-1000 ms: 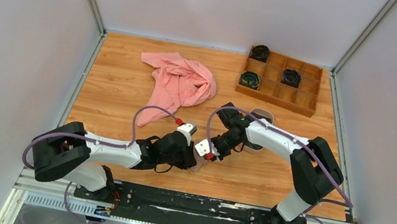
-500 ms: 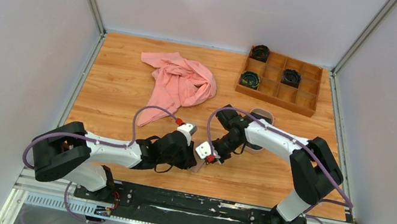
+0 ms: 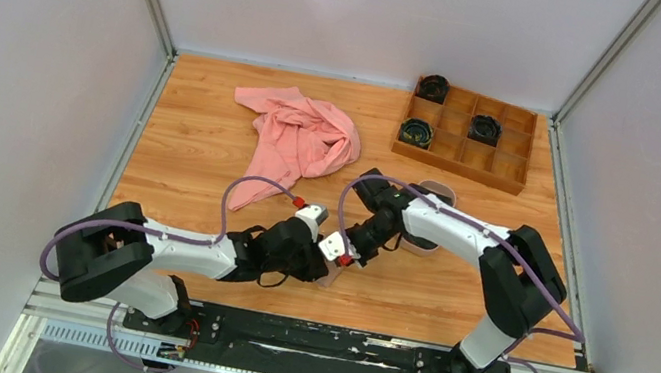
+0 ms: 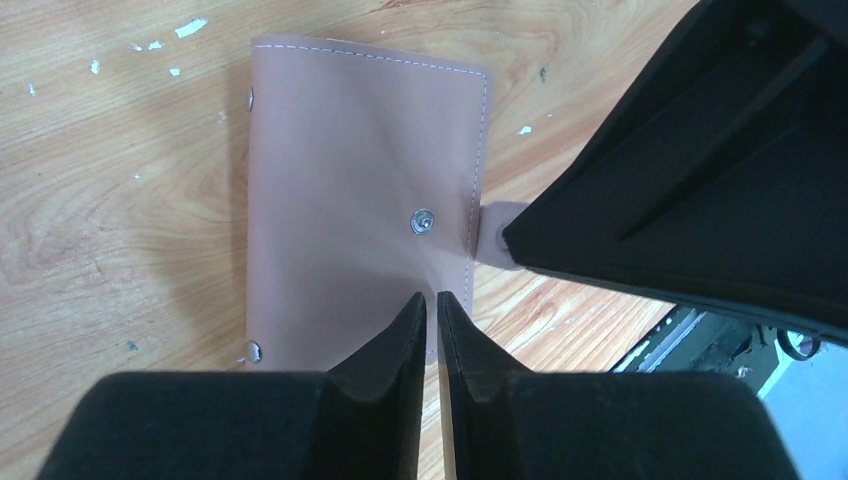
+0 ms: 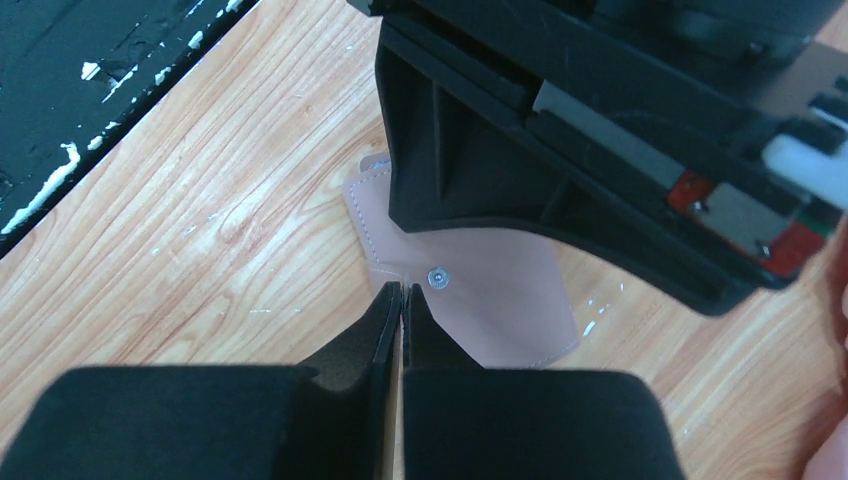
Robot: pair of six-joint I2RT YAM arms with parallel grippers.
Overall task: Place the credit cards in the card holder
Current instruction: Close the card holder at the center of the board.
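Card holder (image 4: 350, 180) and grippers meet at one spot on the table, near its front edge and between the two arms. The left gripper (image 4: 432, 300) has its jaws drawn almost together, leaving only a thin slit, and a sliver of tan leather shows in that slit. It pinches the near edge of the card holder just below the pale snap stud (image 4: 422, 221). The right gripper (image 5: 401, 290) comes in from the opposite side with its jaws pressed fully together. Its tips sit at the edge of the card holder beside the same stud, and whether any leather is caught between them cannot be told. Each gripper's black body fills a corner of the other wrist's view, so the two are close, nose to nose.

The card holder lies closed and flat on the wooden table (image 4: 100, 250). It is a tan rectangle with pale stitching along its edges and a small rivet at two corners. A short strap tab (image 4: 492, 222) pokes out from its side, partly under the right gripper's body.

Farther out, a small oval tray (image 3: 436, 188) sits partly hidden behind the right arm. A crumpled pink cloth (image 3: 299, 141) lies towards the back left. A wooden compartment box (image 3: 463, 148) stands at the back right, with dark coiled items (image 3: 485, 128) in three of its cells.
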